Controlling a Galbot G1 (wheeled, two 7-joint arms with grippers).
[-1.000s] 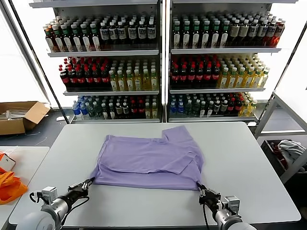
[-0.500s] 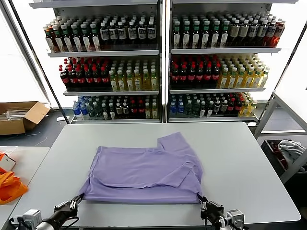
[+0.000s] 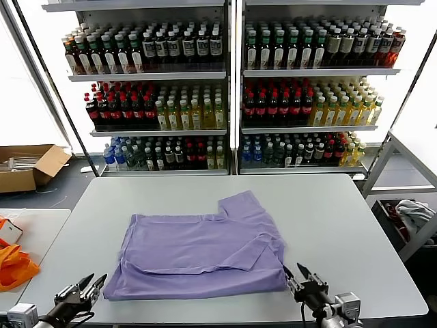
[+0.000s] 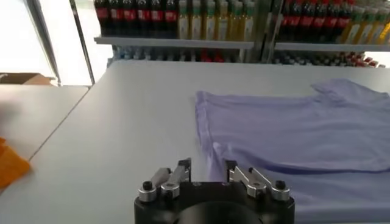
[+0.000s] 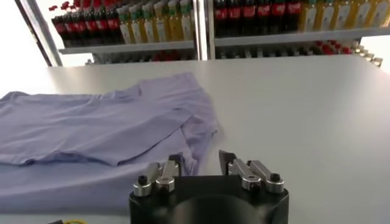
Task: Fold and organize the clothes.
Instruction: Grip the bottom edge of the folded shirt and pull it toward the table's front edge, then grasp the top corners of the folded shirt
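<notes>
Claws, two, both at the table's near edge: left claw [image 3: 87, 285] near the near-left corner, fingers spread, empty, just off the T-shirt's hem corner; right claw [image 3: 301, 275] toward the near-right, fingers spread, empty, beside the near corner at the collar end. Lavender T-shirt [image 3: 205, 246] lies partly folded mid-table [image 3: 355, 225], hem toward the left.

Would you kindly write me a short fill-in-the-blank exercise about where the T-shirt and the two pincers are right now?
1. The T-shirt lies on the ____ table.
2. The left pincer, near the shirt's corner, is ____.
3. The right pincer holds ____.
4. Behind the table, shelves carry rows of ____.

Missing words: grey; open; nothing; bottles
</notes>
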